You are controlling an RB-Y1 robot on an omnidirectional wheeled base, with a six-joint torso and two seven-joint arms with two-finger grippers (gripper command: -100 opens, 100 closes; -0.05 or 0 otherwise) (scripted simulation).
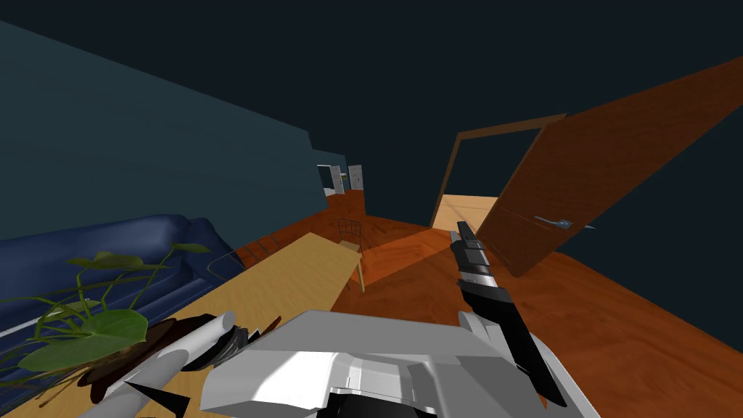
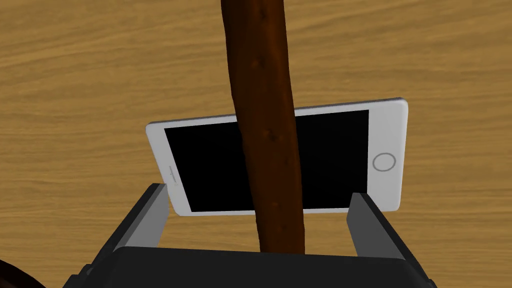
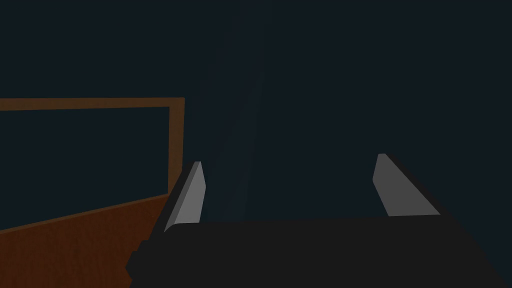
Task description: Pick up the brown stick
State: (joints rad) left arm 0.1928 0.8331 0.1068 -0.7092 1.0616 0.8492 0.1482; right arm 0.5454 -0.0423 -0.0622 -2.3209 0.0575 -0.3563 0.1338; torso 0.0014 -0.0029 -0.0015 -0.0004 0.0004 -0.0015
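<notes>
The brown stick (image 2: 262,125) lies on the light wooden table (image 2: 75,75), thick and knobbly, crossing over a white phone (image 2: 390,145) with a black screen. My left gripper (image 2: 257,192) hovers right over the stick, open. The stick runs through the middle of the gap, and both fingers (image 2: 150,215) stand well off its sides. In the head view the left arm (image 1: 196,341) reaches down to the table's near end. My right gripper (image 3: 289,160) is open and holds nothing. The right arm (image 1: 475,268) stretches forward above the floor.
A potted plant (image 1: 94,334) with broad green leaves stands on the table just left of the left arm. A blue sofa (image 1: 109,247) lies beyond it. The long table (image 1: 290,279) runs forward, with a chair (image 1: 350,232) at its far end. A brown door (image 1: 580,189) stands open on the right.
</notes>
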